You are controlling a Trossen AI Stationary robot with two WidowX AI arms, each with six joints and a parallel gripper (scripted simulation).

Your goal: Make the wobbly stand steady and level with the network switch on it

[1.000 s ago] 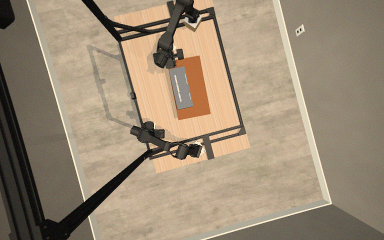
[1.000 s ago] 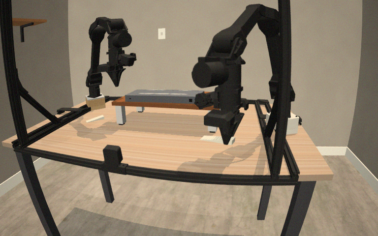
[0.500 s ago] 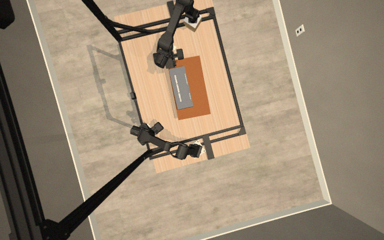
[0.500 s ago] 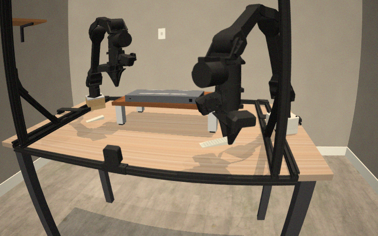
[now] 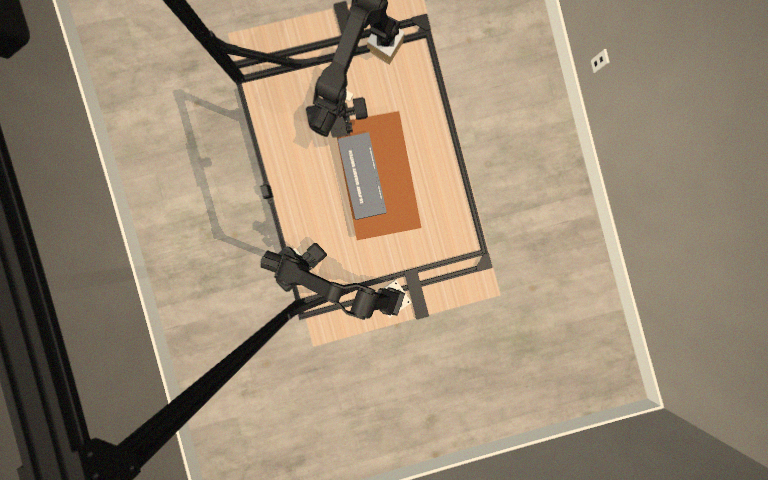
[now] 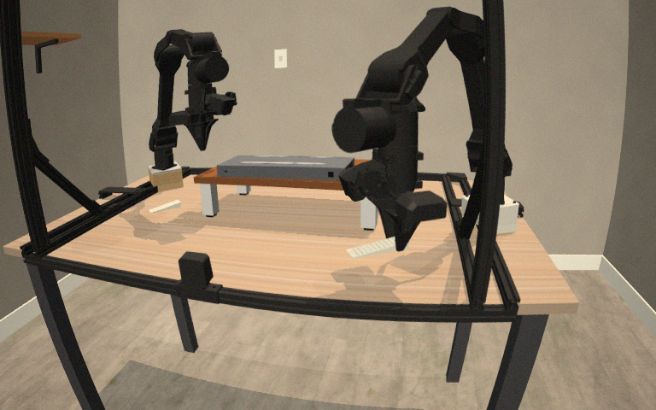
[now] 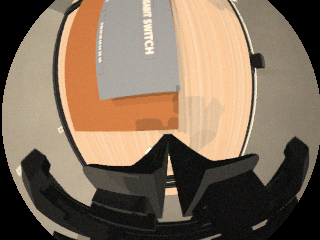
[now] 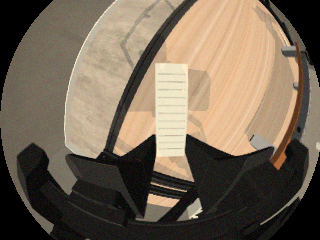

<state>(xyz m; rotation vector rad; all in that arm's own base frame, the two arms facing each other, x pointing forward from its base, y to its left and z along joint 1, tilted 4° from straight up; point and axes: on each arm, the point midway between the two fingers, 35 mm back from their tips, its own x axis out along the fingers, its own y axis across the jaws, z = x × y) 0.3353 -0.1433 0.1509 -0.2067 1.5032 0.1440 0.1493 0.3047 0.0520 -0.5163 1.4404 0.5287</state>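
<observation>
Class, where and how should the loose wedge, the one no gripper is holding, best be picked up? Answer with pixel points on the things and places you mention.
I'd grip the loose wedge [image 5: 349, 95] [image 6: 165, 207] [image 7: 149, 150] by its long sides, probably nearer the thicker end, coming straight down from above with the jaws across its width. It lies flat, long and narrow, with nothing visible against those sides.
</observation>
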